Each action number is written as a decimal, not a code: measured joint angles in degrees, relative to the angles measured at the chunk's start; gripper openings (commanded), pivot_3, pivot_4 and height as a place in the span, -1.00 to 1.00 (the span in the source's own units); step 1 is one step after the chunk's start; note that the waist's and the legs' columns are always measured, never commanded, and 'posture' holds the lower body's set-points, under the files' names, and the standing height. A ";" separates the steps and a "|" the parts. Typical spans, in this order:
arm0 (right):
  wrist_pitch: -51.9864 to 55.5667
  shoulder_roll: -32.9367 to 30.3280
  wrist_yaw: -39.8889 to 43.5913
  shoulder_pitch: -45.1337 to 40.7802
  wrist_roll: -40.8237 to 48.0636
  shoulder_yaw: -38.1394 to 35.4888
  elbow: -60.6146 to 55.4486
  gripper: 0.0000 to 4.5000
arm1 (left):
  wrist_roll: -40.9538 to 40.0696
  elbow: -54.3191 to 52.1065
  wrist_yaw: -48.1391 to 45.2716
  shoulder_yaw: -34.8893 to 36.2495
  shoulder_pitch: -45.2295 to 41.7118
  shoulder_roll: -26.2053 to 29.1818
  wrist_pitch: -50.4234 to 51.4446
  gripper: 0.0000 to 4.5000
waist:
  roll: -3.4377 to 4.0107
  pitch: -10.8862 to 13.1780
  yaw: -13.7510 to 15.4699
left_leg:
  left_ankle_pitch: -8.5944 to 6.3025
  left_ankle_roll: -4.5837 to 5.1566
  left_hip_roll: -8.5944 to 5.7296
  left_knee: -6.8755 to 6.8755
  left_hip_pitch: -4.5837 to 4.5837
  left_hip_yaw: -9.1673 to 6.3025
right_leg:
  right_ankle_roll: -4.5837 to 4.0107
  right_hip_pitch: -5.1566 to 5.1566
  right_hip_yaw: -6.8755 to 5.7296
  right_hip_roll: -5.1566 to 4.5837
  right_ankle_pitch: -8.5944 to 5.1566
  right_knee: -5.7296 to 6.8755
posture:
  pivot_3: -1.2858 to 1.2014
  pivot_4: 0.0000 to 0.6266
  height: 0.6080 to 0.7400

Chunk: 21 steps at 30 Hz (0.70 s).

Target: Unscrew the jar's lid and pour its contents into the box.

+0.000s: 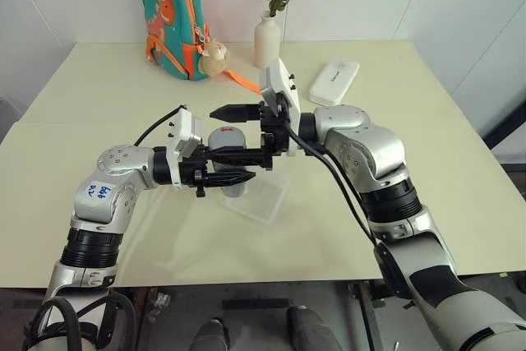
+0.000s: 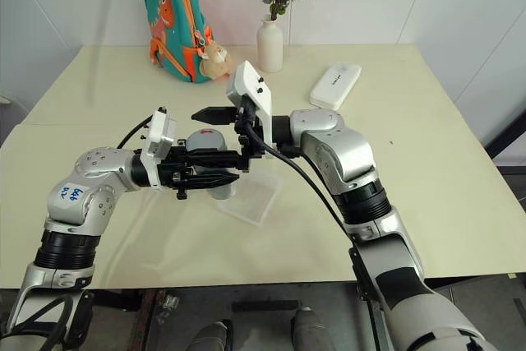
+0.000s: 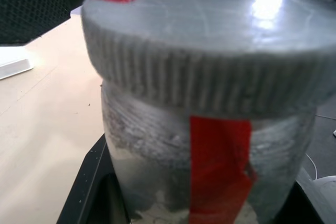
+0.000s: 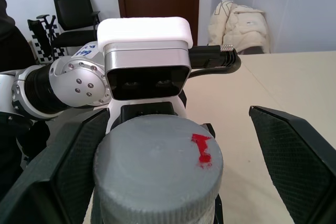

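That jar (image 3: 210,145) looks light and rigid, sides probably a bit slick, so the ribbed edge of the lid (image 4: 157,166) is the spot to grab for twisting. Left end effector (image 1: 234,166) is clenched round the jar body, holding it above the worktop (image 1: 99,104), with the clear box (image 1: 263,195) at its 4 o'clock. Right end effector (image 1: 246,133) is spread wide, straddling the lid, not touching.

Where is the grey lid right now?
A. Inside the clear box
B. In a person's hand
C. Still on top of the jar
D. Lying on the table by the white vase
C: the lid with its red mark sits on the jar, which the left hand holds, while the right hand is open with a finger on each side of it.
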 measured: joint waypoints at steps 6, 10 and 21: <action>0.12 -2.99 2.14 0.17 1.06 -0.53 -0.22 0.99 | 0.02 0.06 0.20 0.01 0.00 0.00 0.01 -0.12 | 0.00 0.00 0.03 | 0.00 0.00 0.00 0.00 0.00 0.00 | 0.00 0.00 0.00 0.00 0.00 -0.02 | 0.03 -0.52 1.00; 0.27 -4.39 3.25 0.84 2.02 -1.48 -0.44 0.99 | 0.02 0.10 0.45 0.09 0.00 0.01 0.01 -0.12 | 0.00 0.00 -0.05 | 0.00 0.00 0.00 0.00 0.00 0.00 | 0.00 0.00 0.00 0.00 0.00 0.00 | 0.03 -0.52 1.00; 1.79 -5.52 4.85 1.83 3.62 -2.18 -1.59 0.99 | 0.01 0.02 -0.21 0.08 0.00 0.02 0.01 -0.12 | 0.00 0.00 0.02 | 0.00 0.00 0.00 0.00 0.00 0.00 | 0.00 0.00 0.00 0.00 0.00 -0.01 | 0.03 -0.52 1.00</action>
